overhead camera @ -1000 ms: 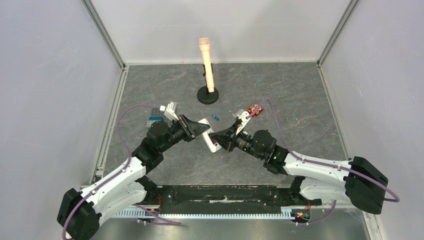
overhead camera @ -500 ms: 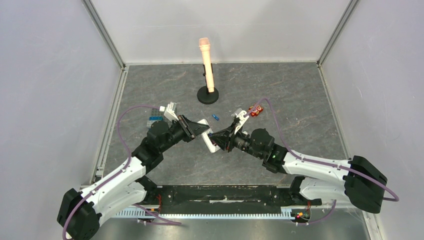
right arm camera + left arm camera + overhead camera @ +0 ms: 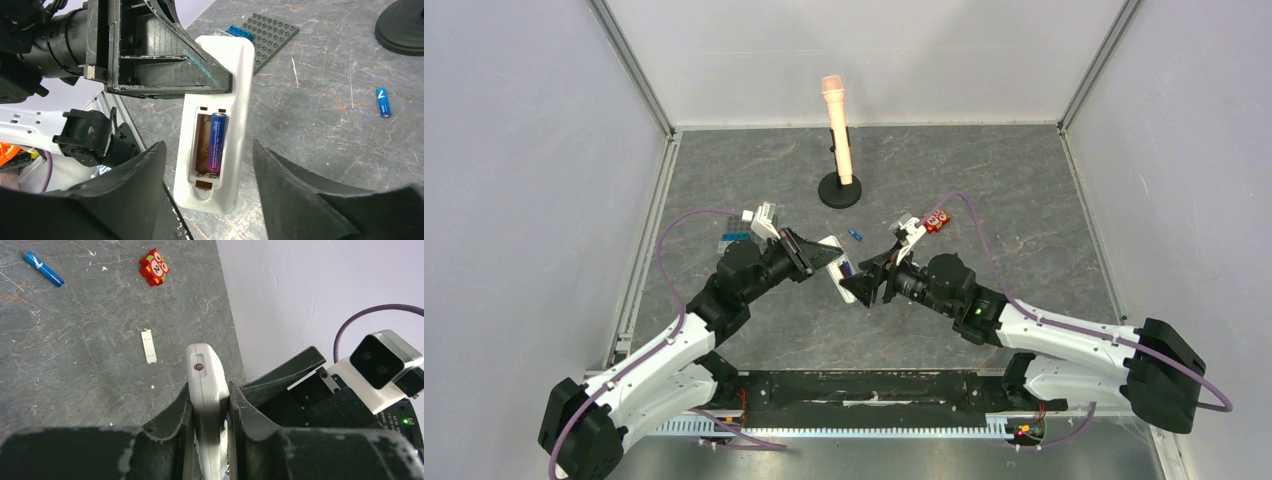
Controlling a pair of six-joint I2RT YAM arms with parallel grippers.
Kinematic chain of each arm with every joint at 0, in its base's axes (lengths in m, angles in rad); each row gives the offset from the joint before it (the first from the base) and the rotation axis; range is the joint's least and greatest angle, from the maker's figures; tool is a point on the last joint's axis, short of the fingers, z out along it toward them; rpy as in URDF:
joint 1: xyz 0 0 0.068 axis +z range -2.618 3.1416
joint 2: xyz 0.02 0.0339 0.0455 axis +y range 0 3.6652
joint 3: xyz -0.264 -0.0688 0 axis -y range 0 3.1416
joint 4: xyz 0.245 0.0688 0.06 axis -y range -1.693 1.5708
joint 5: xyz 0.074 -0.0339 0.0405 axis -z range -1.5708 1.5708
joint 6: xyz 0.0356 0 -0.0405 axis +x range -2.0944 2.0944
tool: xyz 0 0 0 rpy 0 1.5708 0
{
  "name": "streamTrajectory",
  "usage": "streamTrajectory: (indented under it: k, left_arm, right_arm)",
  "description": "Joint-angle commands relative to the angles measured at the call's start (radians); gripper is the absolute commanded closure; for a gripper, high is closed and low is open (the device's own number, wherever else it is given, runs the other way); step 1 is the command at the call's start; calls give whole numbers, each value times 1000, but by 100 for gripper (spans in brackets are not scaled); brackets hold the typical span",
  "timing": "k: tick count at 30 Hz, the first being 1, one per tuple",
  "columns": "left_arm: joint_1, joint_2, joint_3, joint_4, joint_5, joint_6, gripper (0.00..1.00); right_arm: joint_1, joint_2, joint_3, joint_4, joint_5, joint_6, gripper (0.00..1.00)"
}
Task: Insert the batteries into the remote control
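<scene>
My left gripper [image 3: 210, 402] is shut on the white remote control [image 3: 205, 372] and holds it edge-up above the table. In the right wrist view the remote control [image 3: 242, 85] shows its open back compartment. One blue and purple battery [image 3: 218, 142] lies in the right slot; the left slot is bare. My right gripper [image 3: 207, 147] stands open, its fingers on either side of the remote's lower end and apart from it. A second blue battery [image 3: 381, 102] lies on the table beyond the remote [image 3: 839, 268], and shows as a small blue battery [image 3: 856, 235] from above.
A peach microphone on a black round stand [image 3: 837, 130] is at the back. A red block with white circles [image 3: 155, 267] and a small white cover strip [image 3: 147, 345] lie on the table. A grey studded plate with a blue brick [image 3: 270, 37] sits at the left.
My right gripper has gone from shut to open at the remote's compartment and backed off slightly, leaving a battery in the slot. The left arm holds still.
</scene>
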Motion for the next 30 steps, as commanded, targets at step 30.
streamTrajectory:
  k: [30]
  left_arm:
    - [1,-60,-15,192,-43,121,98]
  right_arm:
    - [-176,51,-65,263,-252,931,2]
